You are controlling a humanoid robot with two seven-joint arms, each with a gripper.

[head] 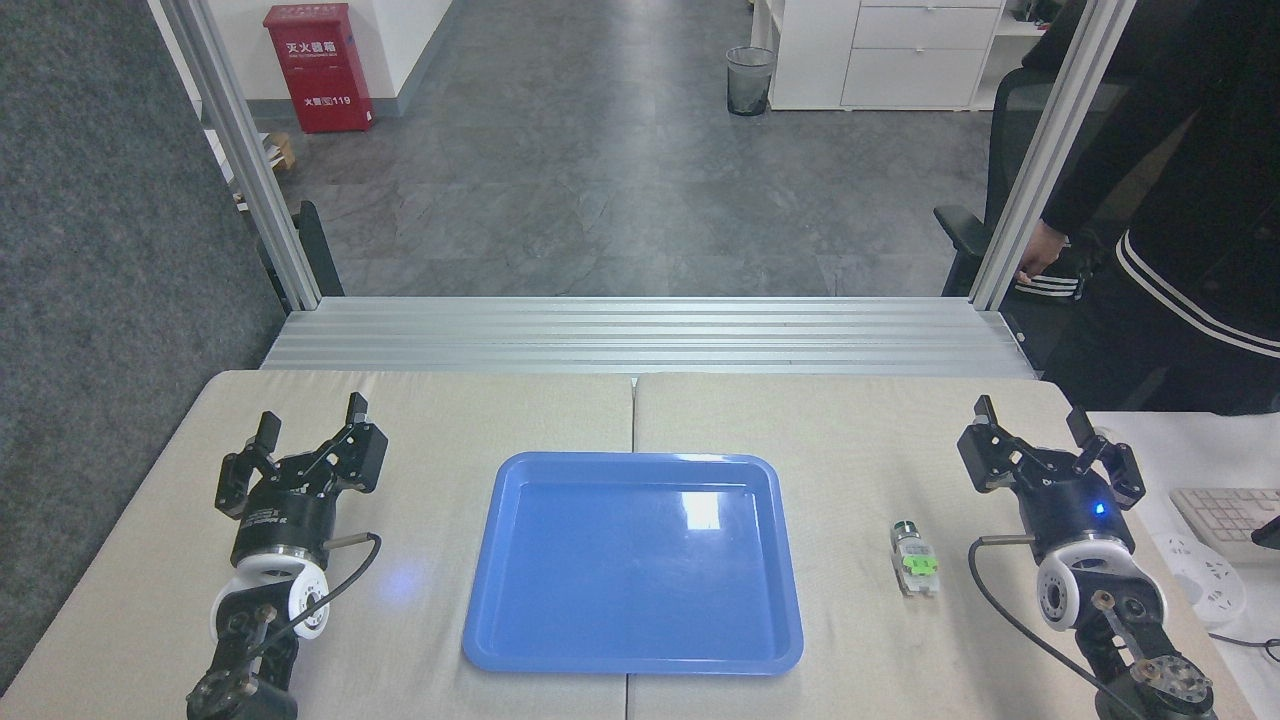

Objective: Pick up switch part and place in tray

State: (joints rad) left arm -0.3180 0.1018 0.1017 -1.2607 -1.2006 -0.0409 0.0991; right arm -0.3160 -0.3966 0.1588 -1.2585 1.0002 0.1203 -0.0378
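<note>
Right gripper (1032, 417) sits over the right side of the table (440, 420), fingers spread wide with nothing between them, and there's a small blue light glowing on its body. Left gripper (312, 423) is the same story on the left side: jaws wide apart, holding nothing, held well above the tabletop with its cable looping out beside the wrist.

The switch part (914, 559) is lying flat on the table, to the right of the tray (634, 655) and just left of the right arm, nearer to us than that gripper's fingertips. It isn't touching either one. Its dark-tipped silver end points toward the far side and the green clip sits around the middle (pretty easy to spot against the beige surface).

The tray is dead center on the table between the two arms, glossy blue, with only a window-ish reflection on its floor.

Past the table there's a ribbed metal ledge, and at far right a person (1180, 200) in dark clothing stands beside an office chair (975, 225). A keyboard (1225, 505) pokes in at the right edge.
</note>
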